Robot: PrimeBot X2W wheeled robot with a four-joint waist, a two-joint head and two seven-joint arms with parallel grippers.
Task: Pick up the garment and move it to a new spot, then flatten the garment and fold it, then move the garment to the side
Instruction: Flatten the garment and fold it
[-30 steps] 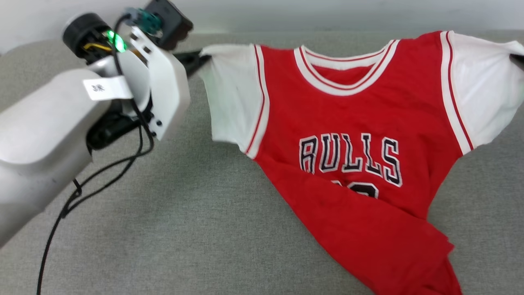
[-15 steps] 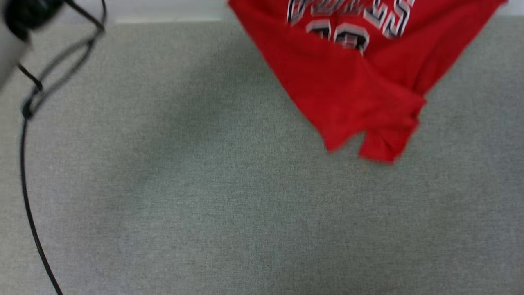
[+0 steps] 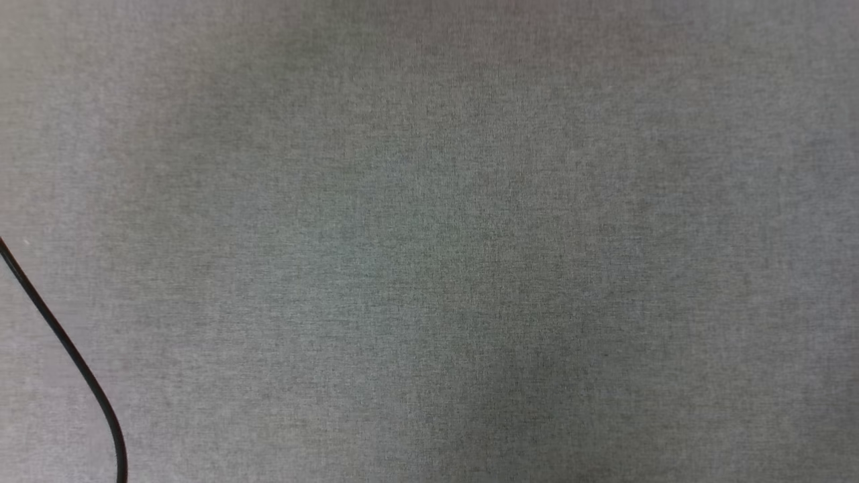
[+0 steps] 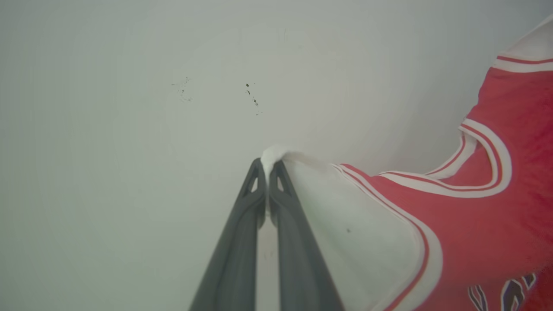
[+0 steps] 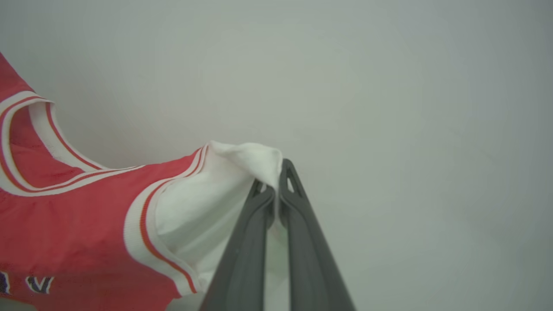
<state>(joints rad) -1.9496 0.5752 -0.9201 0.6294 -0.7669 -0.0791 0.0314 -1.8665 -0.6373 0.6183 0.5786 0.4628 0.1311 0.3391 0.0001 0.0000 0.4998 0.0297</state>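
Left wrist view: left gripper (image 4: 268,166) is seen with both dark fingers pressed together, closed on the bunched tip of a white sleeve (image 4: 367,250) of the garment (image 4: 466,233). A small tuft of white cloth is pinched out above the fingertips. From the pinch the sleeve is drawn toward that view's right, followed by red-white trim, the red body and the striped collar (image 4: 458,186). Parts of black, white-outlined letters are caught at the lower right corner. A pale plain wall (image 4: 129,129) is seen behind, marked by a few dark specks (image 4: 252,95).

Right wrist view: right gripper (image 5: 277,172) is likewise clamped, fingers together, on the folded corner of the opposite white sleeve (image 5: 203,203). Red body and collar are spread toward that view's left; letter fragments are noted at the lower left edge.

Garment is held up by both sleeves, stretched between the two grippers, in front of the pale wall.

Head view: grey woven surface (image 3: 429,241) is recorded, crossed at the lower left by a black cable (image 3: 67,349).
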